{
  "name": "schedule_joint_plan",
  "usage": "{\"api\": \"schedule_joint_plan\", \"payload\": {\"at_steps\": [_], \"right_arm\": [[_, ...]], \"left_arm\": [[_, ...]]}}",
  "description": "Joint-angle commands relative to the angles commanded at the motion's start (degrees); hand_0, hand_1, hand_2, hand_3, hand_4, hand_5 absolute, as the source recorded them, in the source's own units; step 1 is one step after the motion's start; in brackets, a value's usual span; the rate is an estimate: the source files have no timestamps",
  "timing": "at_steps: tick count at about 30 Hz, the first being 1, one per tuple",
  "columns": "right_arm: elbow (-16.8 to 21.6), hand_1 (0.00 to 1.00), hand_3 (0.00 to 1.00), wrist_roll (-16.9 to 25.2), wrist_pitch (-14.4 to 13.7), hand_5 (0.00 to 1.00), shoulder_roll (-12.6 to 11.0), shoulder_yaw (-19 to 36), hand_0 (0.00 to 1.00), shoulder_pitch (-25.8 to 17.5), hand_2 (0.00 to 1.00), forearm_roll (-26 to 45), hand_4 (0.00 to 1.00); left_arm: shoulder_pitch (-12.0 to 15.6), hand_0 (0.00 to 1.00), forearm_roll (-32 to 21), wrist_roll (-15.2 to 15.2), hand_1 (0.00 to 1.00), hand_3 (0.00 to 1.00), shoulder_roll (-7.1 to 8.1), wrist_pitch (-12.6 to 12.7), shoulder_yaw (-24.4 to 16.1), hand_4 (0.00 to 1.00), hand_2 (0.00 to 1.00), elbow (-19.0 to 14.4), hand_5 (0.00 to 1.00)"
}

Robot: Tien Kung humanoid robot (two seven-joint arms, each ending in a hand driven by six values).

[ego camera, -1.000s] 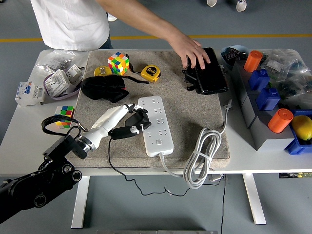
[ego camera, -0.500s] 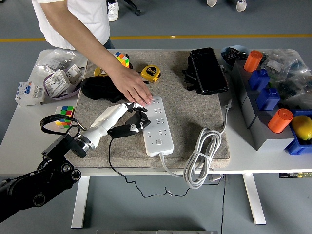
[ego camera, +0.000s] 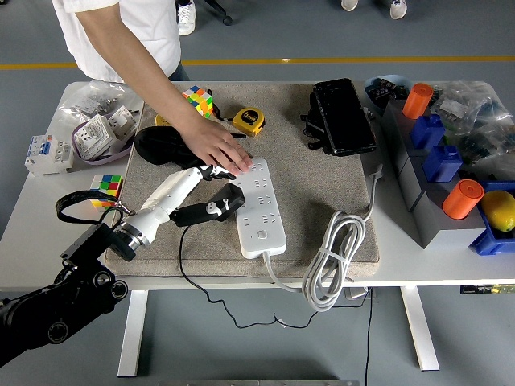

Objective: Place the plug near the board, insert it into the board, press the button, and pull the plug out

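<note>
Left robot hand (ego camera: 211, 178) is gripping the black plug (ego camera: 211, 211), fingers curled round it, just beside the white power strip (ego camera: 259, 207) for insertion | person's hand (ego camera: 217, 146) is pressing the strip's far end, seemingly steadying it on the table (ego camera: 48, 233).

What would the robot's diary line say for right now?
left hand: holding black plug beside white power strip | plug: not inserted | person's hand: resting on strip's far end | right hand: out of view

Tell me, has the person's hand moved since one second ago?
Yes. The person's hand left the black case and now presses the top left corner of the power strip.
</note>
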Motion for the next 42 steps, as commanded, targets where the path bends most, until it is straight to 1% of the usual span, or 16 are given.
{"api": "schedule_joint_plan", "payload": {"at_steps": [5, 9, 14, 21, 33, 42], "right_arm": [[-0.01, 0.662, 0.554, 0.03, 0.01, 0.529, -0.05, 0.01, 0.646, -0.07, 0.631, 0.04, 0.998], [0.01, 0.661, 0.554, 0.08, 0.0, 0.53, -0.03, 0.18, 0.646, -0.06, 0.631, 0.0, 0.998], [0.01, 0.661, 0.554, 0.26, -0.03, 0.53, -0.01, 0.15, 0.645, -0.13, 0.631, 0.09, 0.998], [-0.02, 0.661, 0.553, 0.31, -0.03, 0.528, -0.03, 0.02, 0.645, -0.08, 0.631, 0.26, 0.998], [0.05, 0.661, 0.554, 0.35, -0.03, 0.528, -0.09, 0.02, 0.644, -0.08, 0.631, 0.24, 0.998], [0.05, 0.661, 0.552, 0.39, -0.03, 0.528, -0.08, 0.06, 0.643, 0.0, 0.631, 0.29, 0.997]], "left_arm": [[0.57, 0.66, 0.85, 1.2, 0.736, 0.7, 0.37, -0.34, 0.42, 0.811, 0.746, 0.64, 0.841], [0.62, 0.657, 1.32, 1.88, 0.735, 0.696, 0.39, -0.9, 1.23, 0.813, 0.741, 0.88, 0.843], [0.29, 0.655, 1.2, 2.01, 0.733, 0.694, -0.1, -1.21, 2.07, 0.814, 0.739, 0.66, 0.843], [-0.89, 0.655, 1.02, 2.02, 0.732, 0.693, -0.85, -1.33, 2.67, 0.815, 0.739, 0.7, 0.842], [-2.01, 0.655, 0.69, 2.49, 0.73, 0.69, -1.75, -1.87, 4.41, 0.816, 0.733, 1.07, 0.841], [-3.32, 0.653, 0.66, 2.55, 0.73, 0.69, -2.6, -1.95, 4.99, 0.816, 0.733, 0.98, 0.842]]}}
